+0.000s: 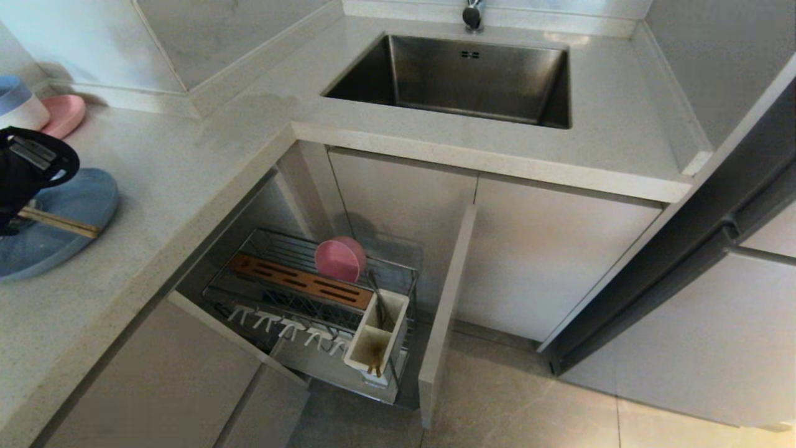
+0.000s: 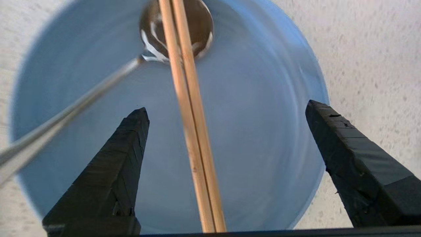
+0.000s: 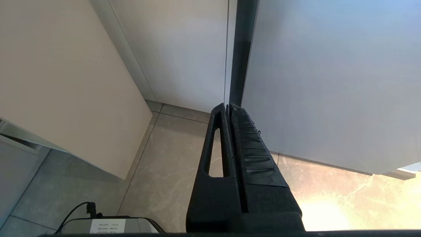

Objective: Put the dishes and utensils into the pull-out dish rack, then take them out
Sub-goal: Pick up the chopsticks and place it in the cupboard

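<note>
A: Left gripper point(image 2: 227, 108)?
B: Over the blue plate point(image 2: 263, 98) on the countertop point(image 1: 186, 168), far left of the head view. Fingers point(image 2: 125, 154) spread wide, nothing between them touched. Chopsticks point(image 2: 190, 118) run straight through the gap, lying on the plate, apart from both fingers.

A: What else is in the plate?
B: Silver spoon point(image 2: 98, 85); its bowl end sits under the chopstick tips, handle slanting out over the plate rim.

A: Rack?
B: Pull-out dish rack point(image 1: 261, 239) is drawn out of the cabinet below the counter corner. Pink bowl point(image 1: 340, 259) stands on edge in it, just behind the brown wooden strip point(image 1: 298, 281). White plate prongs point(image 1: 286, 326) along the front hold nothing.

A: Utensil box?
B: White utensil box point(image 1: 398, 320) at the rack's near right corner, two compartments. Something thin and dark leans in the back one; brownish bits at the bottom of the front one, can't tell what either is.

A: Other containers?
B: Steel sink point(image 1: 472, 81) with nothing in it. A blue-and-white bowl point(image 1: 18, 102) and a pink plate point(image 1: 62, 115) side by side at far left of the counter.

A: Right gripper point(image 3: 228, 107)?
B: Parked low, fingers pressed together, pointing at cabinet fronts and floor tile.
</note>
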